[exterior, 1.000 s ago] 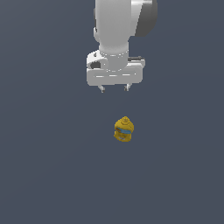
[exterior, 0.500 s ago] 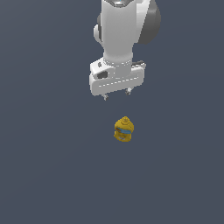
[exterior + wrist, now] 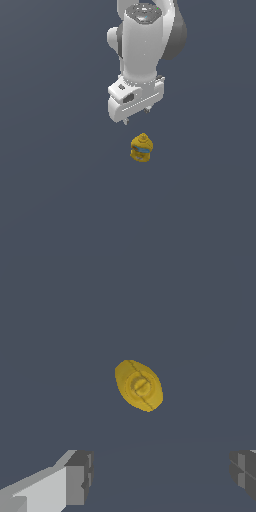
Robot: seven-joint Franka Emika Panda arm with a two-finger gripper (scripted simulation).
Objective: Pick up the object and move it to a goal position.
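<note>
Object (image 3: 141,148) is being judged light, rigid, lumpy; below the spread, empty claw (image 3: 136,116), its narrower flanks are being favoured for gripping.

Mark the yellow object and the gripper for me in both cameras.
yellow object (image 3: 141,148), exterior view: its middle, at the blue band.
yellow object (image 3: 139,385), wrist view: its top, seen from above.
gripper (image 3: 136,115), exterior view: between the fingertips.
gripper (image 3: 160,471), wrist view: the gap between its fingers.
</note>
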